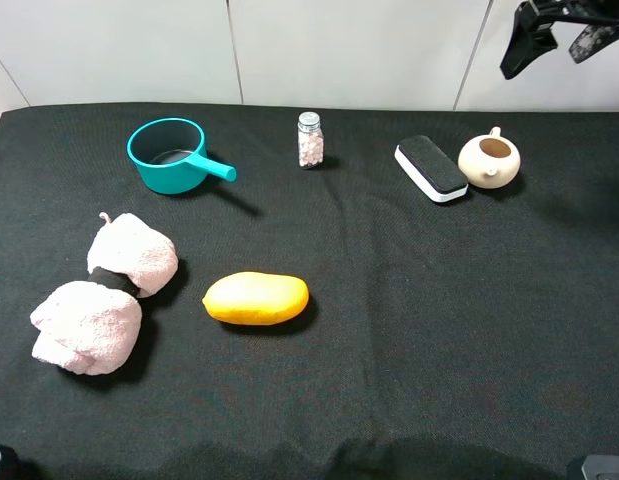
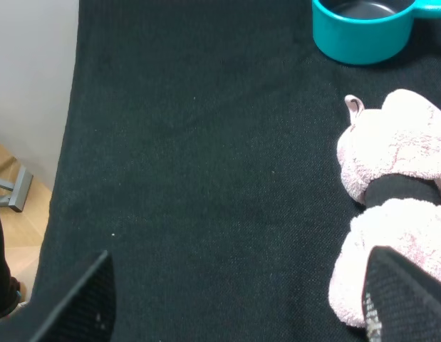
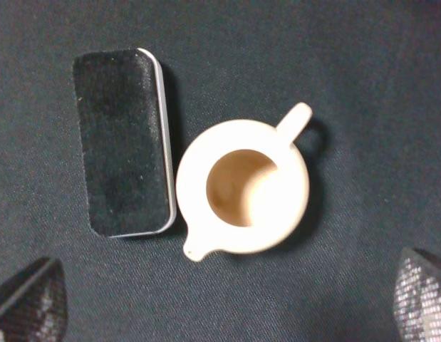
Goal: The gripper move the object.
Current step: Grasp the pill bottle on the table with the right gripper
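A cream teapot (image 1: 489,160) without a lid stands at the back right of the black table, next to a black board eraser (image 1: 432,168). My right gripper (image 1: 554,45) hangs high above them, open and empty. In the right wrist view the teapot (image 3: 243,189) and the eraser (image 3: 120,142) lie straight below the gripper (image 3: 227,299), whose fingertips (image 3: 28,299) are spread wide. My left gripper (image 2: 238,306) is open and empty, high at the front left beside a pink rolled towel (image 2: 395,149).
A teal saucepan (image 1: 169,155) stands at the back left, and a small jar of pink bits (image 1: 310,139) at the back middle. The pink towel (image 1: 109,295) lies front left, with a yellow mango (image 1: 256,298) to its right. The table edge (image 2: 63,171) is near the left arm.
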Robot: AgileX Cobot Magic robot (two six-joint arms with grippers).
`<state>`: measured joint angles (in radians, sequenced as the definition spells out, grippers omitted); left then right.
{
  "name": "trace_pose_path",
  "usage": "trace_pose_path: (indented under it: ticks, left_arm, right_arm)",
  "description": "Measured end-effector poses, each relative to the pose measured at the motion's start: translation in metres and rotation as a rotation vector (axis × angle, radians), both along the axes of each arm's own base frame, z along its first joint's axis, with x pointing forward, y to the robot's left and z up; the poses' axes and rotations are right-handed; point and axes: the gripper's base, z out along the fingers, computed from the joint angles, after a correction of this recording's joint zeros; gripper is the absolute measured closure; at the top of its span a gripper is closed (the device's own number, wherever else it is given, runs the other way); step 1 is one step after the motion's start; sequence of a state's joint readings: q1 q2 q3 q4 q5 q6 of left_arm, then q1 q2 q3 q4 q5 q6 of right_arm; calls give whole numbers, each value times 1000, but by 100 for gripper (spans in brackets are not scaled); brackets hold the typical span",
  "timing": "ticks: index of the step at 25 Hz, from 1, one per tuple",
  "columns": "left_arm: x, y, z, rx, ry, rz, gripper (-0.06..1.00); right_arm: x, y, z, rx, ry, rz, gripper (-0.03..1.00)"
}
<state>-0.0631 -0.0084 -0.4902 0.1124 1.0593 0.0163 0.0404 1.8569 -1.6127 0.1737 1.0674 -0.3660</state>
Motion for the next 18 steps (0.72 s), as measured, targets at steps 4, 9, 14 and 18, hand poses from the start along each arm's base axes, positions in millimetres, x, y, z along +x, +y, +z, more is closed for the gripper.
trace_pose_path:
  ticks: [4,9,14,18]
  left_arm:
    - [0,0,0,0,0,0,18]
    - [0,0,0,0,0,0,18]
    - [0,0,0,0,0,0,18]
    - [0,0,0,0,0,0,18]
  right_arm:
    - [8,5,-15,13,34,20,27]
    - [12,20,-26,10,49,58,27]
    - [15,38,-37,7,52,97,27]
    - [15,56,-42,6,46,138,27]
